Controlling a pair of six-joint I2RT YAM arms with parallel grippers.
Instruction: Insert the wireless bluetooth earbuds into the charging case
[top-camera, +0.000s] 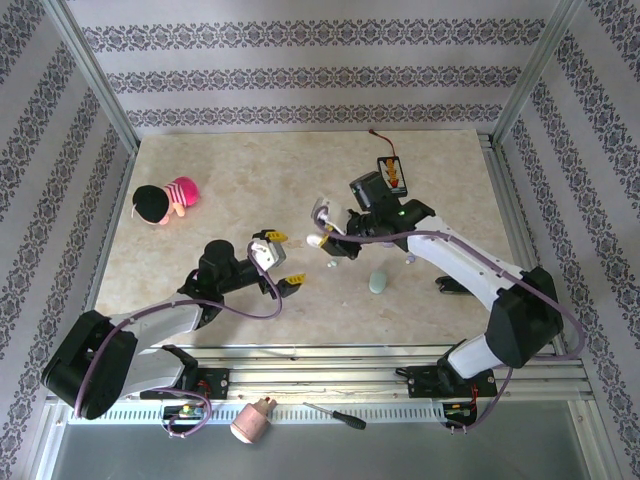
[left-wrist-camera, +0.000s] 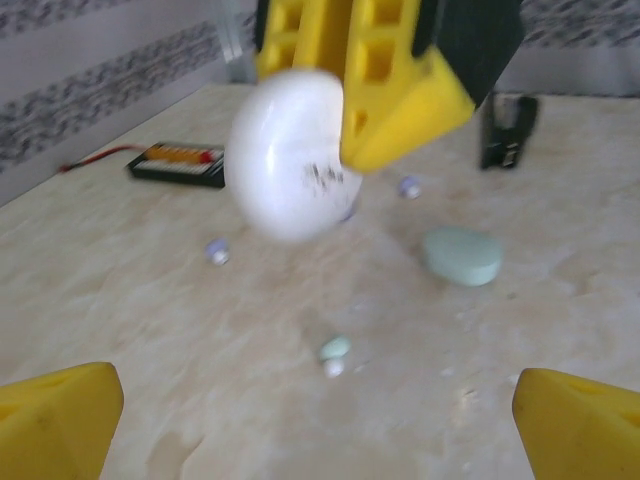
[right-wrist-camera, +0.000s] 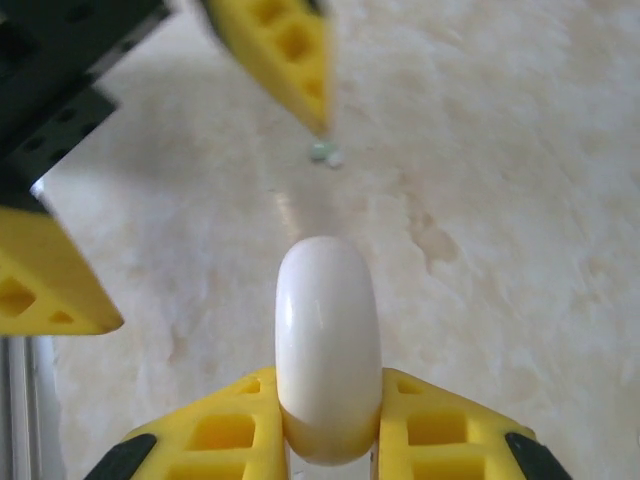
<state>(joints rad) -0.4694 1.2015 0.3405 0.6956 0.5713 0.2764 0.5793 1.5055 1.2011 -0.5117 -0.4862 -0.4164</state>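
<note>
**White case clamped in the right gripper, earbuds loose on the table**

From overhead, the right gripper (top-camera: 325, 225) was stretched left over the middle of the table (top-camera: 200, 160). The left gripper (top-camera: 285, 260) sat just beside it, jaws spread wide with nothing between them.

The right wrist camera gave the close answer. Its yellow fingers (right-wrist-camera: 210, 430) were pressed tight on the white charging case (right-wrist-camera: 328, 330), a smooth, glossy pebble held edge-on above the surface.

The left wrist camera picked up what the overhead barely resolved: the earbuds (left-wrist-camera: 335, 348), tiny beads on the tabletop. A pale green one and a whitish one lay touching, below the raised case. Two lavender-grey ones sat further back, well apart.

A pale green case (left-wrist-camera: 461, 255) lay flat near them. A black clip (left-wrist-camera: 508, 130) and a black-and-orange charger board (left-wrist-camera: 180, 163) sat beyond.

The surface was cream with a marbled pattern, and the walls wore grey striped wallpaper. A plush toy (top-camera: 165, 202) lay at the far left, and a screwdriver (top-camera: 335, 416) rested on the near rail.
</note>
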